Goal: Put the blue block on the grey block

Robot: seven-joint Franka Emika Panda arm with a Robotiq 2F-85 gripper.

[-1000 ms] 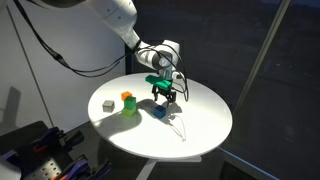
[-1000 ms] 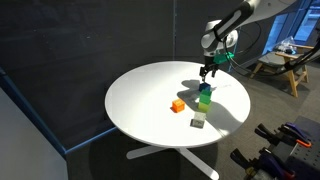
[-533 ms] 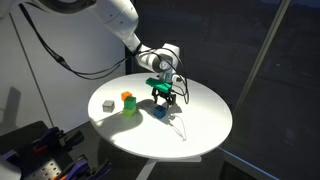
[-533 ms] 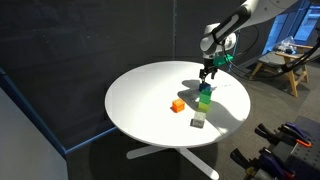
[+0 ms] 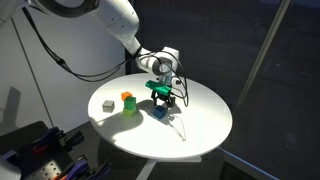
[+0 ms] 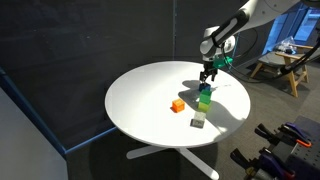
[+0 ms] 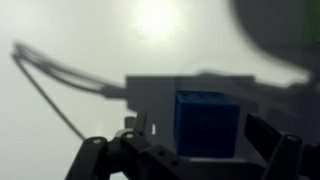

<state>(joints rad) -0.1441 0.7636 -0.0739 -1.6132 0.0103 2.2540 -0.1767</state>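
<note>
1. We see the gripper [image 5: 163, 96] just above the blue block [image 5: 159, 112], barely shifted from before; the grey block [image 5: 106, 104] lies well apart.
2. In an exterior view, the gripper [image 6: 206, 76] is slightly lower and the blue block [image 6: 205, 89] is unchanged.
3. In the wrist view, the fingers [image 7: 138, 140] are spread, with the blue block [image 7: 205, 122] between them.

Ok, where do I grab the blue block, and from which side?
Take the blue block by two opposite side faces, coming straight down from above. It is a cube sitting flat on the table, and the wrist view shows it between the fingers of the open gripper but off centre, so probably centre over it first.
</note>
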